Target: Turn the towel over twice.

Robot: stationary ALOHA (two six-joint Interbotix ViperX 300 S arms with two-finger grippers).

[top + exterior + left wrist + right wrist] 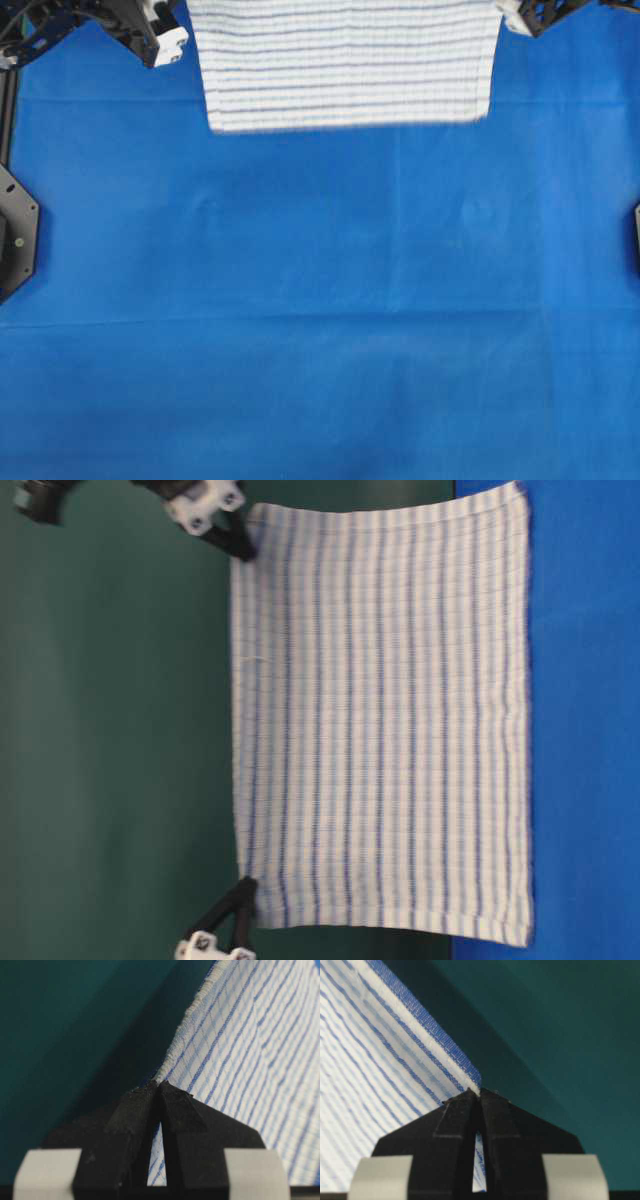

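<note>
The towel [350, 60], white with thin blue stripes, hangs spread out as a flat sheet at the far side of the table. My left gripper [178, 30] pinches one upper corner and my right gripper [508, 15] pinches the other. In the left wrist view the left gripper [159, 1085] is shut on the hem of the towel [250, 1050], with cloth showing between the fingers. The right wrist view shows the right gripper [480, 1091] shut on the towel [370, 1060] the same way. Seen from table level, the towel [400, 730] reaches down to about the blue cloth [590, 730].
A plain blue cloth [320, 300] covers the whole table in front of the hanging towel. Black arm bases stand at the table's left edge [15, 230] and right edge [637, 240]. A dark green backdrop [110, 730] lies behind.
</note>
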